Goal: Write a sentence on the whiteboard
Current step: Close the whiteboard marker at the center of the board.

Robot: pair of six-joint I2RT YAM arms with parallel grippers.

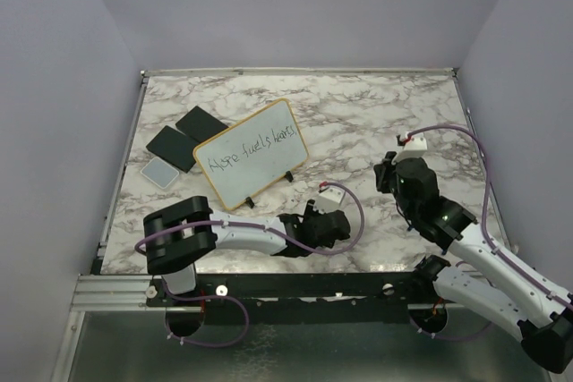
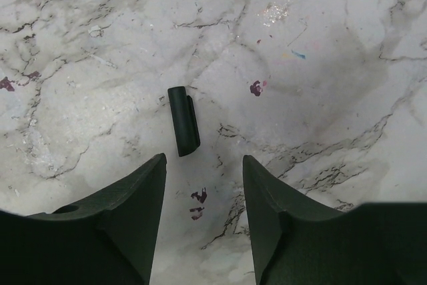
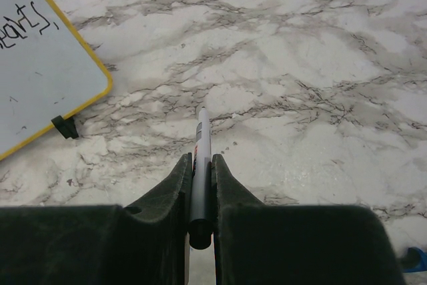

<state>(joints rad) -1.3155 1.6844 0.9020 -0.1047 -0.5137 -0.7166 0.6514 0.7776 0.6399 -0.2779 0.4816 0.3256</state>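
From above, the whiteboard (image 1: pixel 253 153) is sitting tilted at centre left of the frame on the marble table (image 1: pixel 358 114), and the sentence (image 1: pixel 251 150) is running across it, reading roughly "Hope fuels hearts". Two flat black blocks (image 1: pixel 183 136) are lying at its upper left. The left tool (image 1: pixel 310 214) is resting low just below the board, and the right tool (image 1: pixel 385 178) is hanging well apart at centre right; neither grip is readable here.

The left wrist view is showing what the top view is not: the left tool's fingers (image 2: pixel 137 205) are standing wide apart, holding nothing, with a small black cap (image 2: pixel 183 121) lying on the table just above them.

The right wrist view is showing the right tool clamping a marker (image 3: pixel 203 131), its tip pointing up the frame. The board's yellow-framed corner, one black foot (image 3: pixel 65 127) and the last word are sitting at upper left.
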